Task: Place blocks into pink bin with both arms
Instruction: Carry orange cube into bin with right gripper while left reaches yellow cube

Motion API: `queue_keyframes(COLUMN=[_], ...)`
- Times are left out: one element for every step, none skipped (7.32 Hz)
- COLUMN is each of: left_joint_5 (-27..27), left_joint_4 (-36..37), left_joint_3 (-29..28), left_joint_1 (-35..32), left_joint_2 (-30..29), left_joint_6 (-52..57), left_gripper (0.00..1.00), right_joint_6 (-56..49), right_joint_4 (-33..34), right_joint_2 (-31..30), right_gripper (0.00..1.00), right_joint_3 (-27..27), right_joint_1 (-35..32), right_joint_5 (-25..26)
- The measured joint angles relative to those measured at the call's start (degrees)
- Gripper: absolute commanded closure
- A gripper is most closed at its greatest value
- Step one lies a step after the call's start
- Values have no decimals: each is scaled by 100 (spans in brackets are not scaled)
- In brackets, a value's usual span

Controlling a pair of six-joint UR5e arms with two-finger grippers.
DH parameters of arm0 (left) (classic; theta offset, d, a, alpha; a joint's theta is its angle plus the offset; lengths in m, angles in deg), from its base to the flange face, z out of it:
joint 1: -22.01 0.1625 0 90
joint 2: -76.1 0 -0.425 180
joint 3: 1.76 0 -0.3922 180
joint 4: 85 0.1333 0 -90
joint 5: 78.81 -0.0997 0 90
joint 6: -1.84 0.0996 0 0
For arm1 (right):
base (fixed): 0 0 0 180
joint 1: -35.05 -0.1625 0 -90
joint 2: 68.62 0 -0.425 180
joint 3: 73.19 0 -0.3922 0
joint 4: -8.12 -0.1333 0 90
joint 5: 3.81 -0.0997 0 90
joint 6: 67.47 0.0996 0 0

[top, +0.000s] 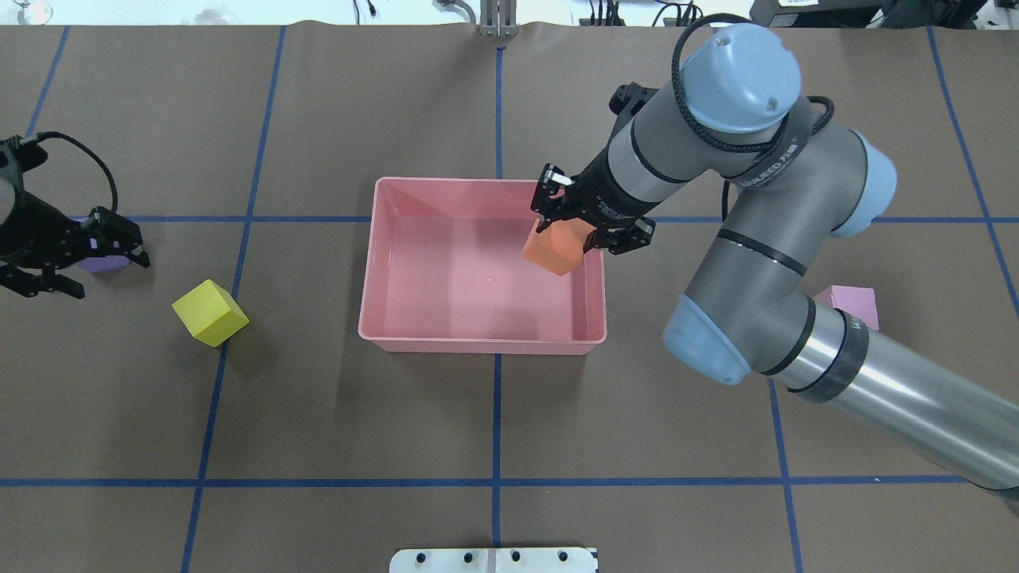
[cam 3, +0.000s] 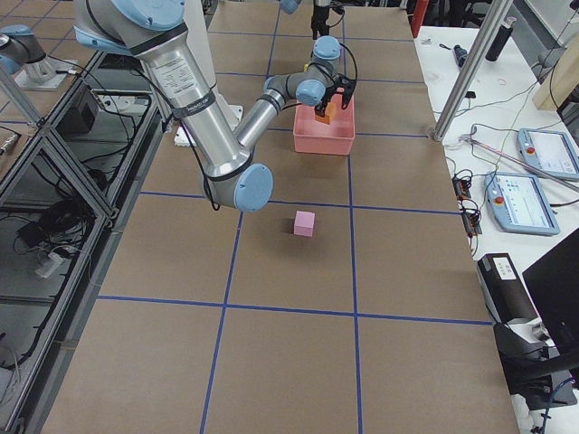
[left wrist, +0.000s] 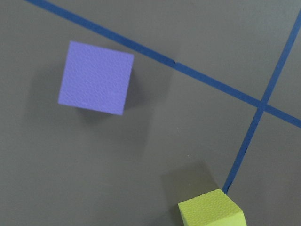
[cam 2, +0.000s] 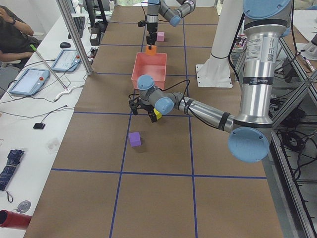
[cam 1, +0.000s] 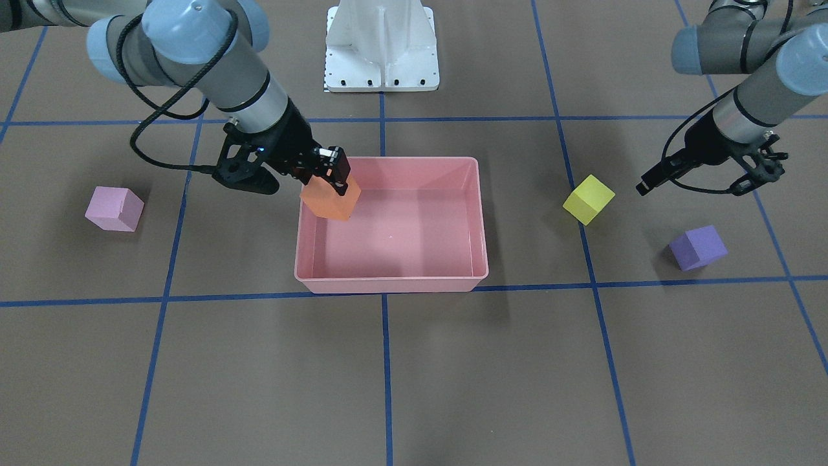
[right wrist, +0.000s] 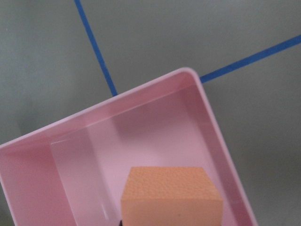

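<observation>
My right gripper (cam 1: 330, 182) is shut on the orange block (cam 1: 331, 200) and holds it tilted over a corner of the pink bin (cam 1: 388, 283), well above the floor of the bin (top: 478, 344). The right wrist view shows the orange block (right wrist: 171, 197) above the bin's inside. My left gripper (top: 102, 274) is open and empty. It hovers between the yellow block (top: 209, 313) and the purple block (cam 1: 698, 247). The left wrist view shows the purple block (left wrist: 96, 77) and the yellow block (left wrist: 211, 209) below it. The light pink block (cam 1: 114, 208) lies on the table beyond my right arm.
The white pedestal (cam 1: 381, 45) stands at the robot's side of the table behind the bin. Blue tape lines cross the brown table cover. A side bench with tablets (cam 2: 32, 79) runs along the far edge, with a person seated there.
</observation>
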Motion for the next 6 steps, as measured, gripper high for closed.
queue_keyframes(left_joint_5=[-64,-106,-124,-145,-221,-310], left_joint_4=[9,15,20,23,24,25], left_joint_3=[-18,-47,-75,-115,-201,-303], left_joint_1=[169,325,455,572,674,730], left_joint_2=[-16,-58,-136,-234,-361,-479], left_joint_6=[-223,-558,-894,-1132,-1320,-1441], left_gripper=[0,0,0,0,0,0], right_joint_6=[67,99,112,106,89,74], right_joint_4=[1,1,-1,-9,-19,-23], right_joint_2=[55,77,82,83,86,86], right_gripper=[81,70,19,10,2,1], right_joint_3=[73,158,231,303,363,393], right_joint_1=[198,344,439,502,535,548], right_joint_5=[153,247,297,349,400,430])
